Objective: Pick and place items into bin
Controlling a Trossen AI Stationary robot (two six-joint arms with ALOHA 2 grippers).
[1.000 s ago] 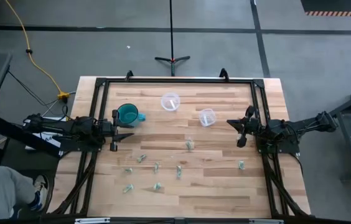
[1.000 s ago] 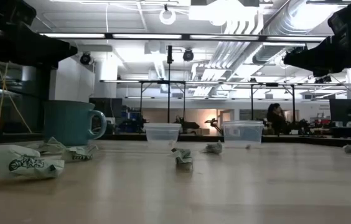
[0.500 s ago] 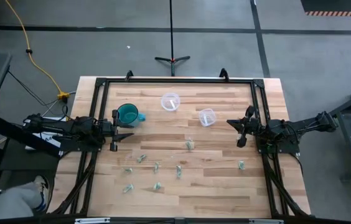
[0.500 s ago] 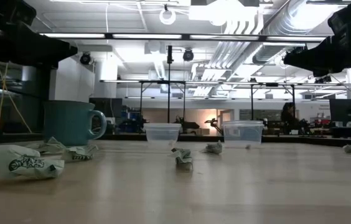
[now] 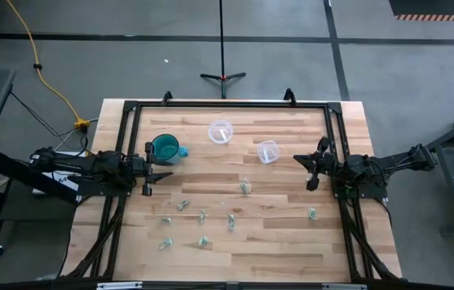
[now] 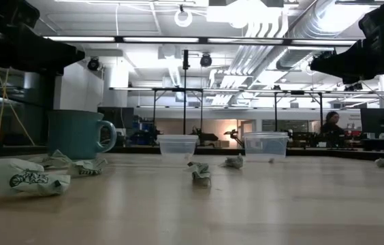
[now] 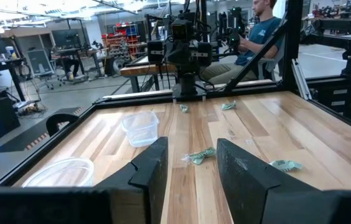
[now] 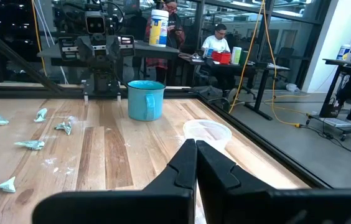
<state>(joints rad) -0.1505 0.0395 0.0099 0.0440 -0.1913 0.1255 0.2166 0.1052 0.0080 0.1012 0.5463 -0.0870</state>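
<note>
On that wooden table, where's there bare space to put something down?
The table is bare along its near edge and in the strip between the right end effector and the far rail. The scraps crowd the middle left; the mug and two cups fill the far side.

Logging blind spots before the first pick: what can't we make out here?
- Wrapper print: low view, too small to read.
- Tub: left wrist view, partly hidden behind the left gripper.
</note>
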